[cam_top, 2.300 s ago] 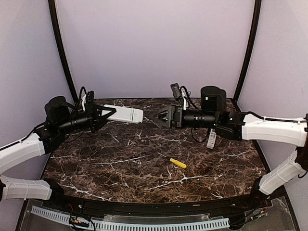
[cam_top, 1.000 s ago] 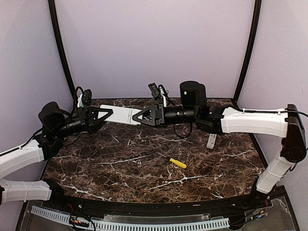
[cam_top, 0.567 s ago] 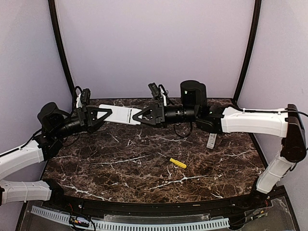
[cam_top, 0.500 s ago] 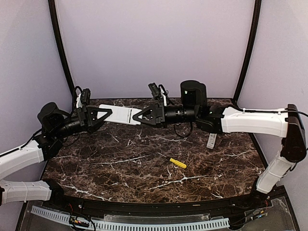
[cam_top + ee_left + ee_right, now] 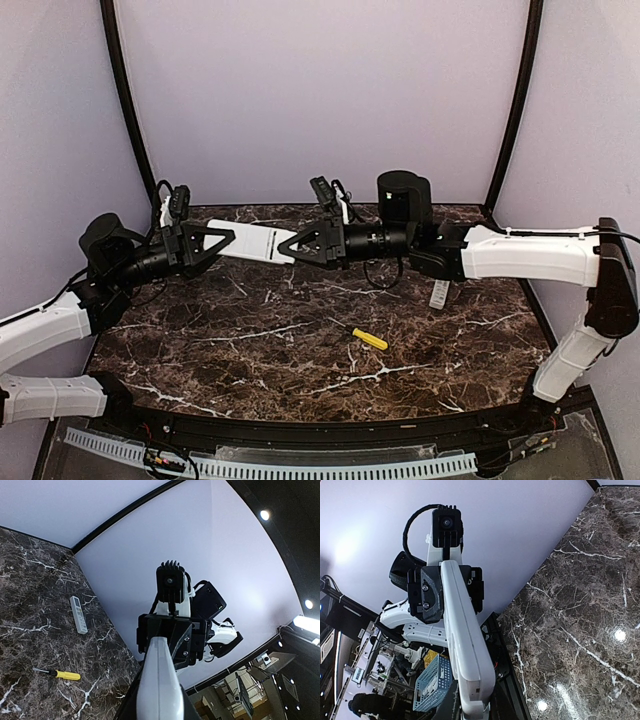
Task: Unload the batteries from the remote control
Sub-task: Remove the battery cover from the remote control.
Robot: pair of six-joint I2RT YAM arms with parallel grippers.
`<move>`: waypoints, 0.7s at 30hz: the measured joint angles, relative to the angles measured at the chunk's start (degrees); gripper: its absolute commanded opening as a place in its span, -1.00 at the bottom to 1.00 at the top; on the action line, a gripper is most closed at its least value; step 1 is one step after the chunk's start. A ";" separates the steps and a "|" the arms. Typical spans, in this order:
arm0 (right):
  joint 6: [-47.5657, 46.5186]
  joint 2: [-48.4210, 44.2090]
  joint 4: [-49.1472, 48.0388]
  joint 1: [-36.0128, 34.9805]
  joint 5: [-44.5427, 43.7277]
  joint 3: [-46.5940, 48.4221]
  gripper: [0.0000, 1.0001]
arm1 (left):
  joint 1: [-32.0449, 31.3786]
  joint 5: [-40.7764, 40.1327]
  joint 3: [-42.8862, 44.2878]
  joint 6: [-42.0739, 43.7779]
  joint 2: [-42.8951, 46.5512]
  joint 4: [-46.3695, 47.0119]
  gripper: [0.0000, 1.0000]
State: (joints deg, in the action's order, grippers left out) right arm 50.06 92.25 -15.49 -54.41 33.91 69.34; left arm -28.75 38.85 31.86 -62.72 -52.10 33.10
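Observation:
A long white remote control point(image 5: 255, 243) hangs in the air above the back of the table, held between both arms. My left gripper point(image 5: 222, 238) is shut on its left end. My right gripper point(image 5: 290, 247) is shut on its right end. In the left wrist view the remote control point(image 5: 157, 685) runs away from the camera into the right gripper's black jaws. The right wrist view shows the remote control point(image 5: 462, 630) edge-on, reaching up to the left gripper's black jaws. The batteries are hidden; no red cell shows in any view.
A yellow-handled screwdriver point(image 5: 368, 339) lies on the dark marble table point(image 5: 250, 360) right of centre. A second small white remote point(image 5: 439, 292) lies at the back right, under the right arm. Purple walls close in the back and sides.
The right arm swung left to the remote's free end and its jaws closed on it. The left arm has kept its hold, now a little further left.

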 measured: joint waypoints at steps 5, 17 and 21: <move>0.13 -0.02 -0.48 0.07 0.20 -0.26 -0.78 | -0.02 -0.02 0.00 0.20 0.07 -0.02 -1.00; 0.20 -0.26 -0.83 0.04 0.44 -0.63 -0.71 | -0.15 -0.22 0.00 0.81 0.50 -0.74 -1.00; 0.20 -0.44 -0.79 0.04 0.63 -0.81 -0.68 | -0.37 -0.39 0.00 0.85 0.79 -1.29 -1.00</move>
State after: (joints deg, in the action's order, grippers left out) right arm 50.26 91.81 -16.27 -54.37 34.54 68.53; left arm -29.12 38.46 31.86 -61.87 -51.31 31.81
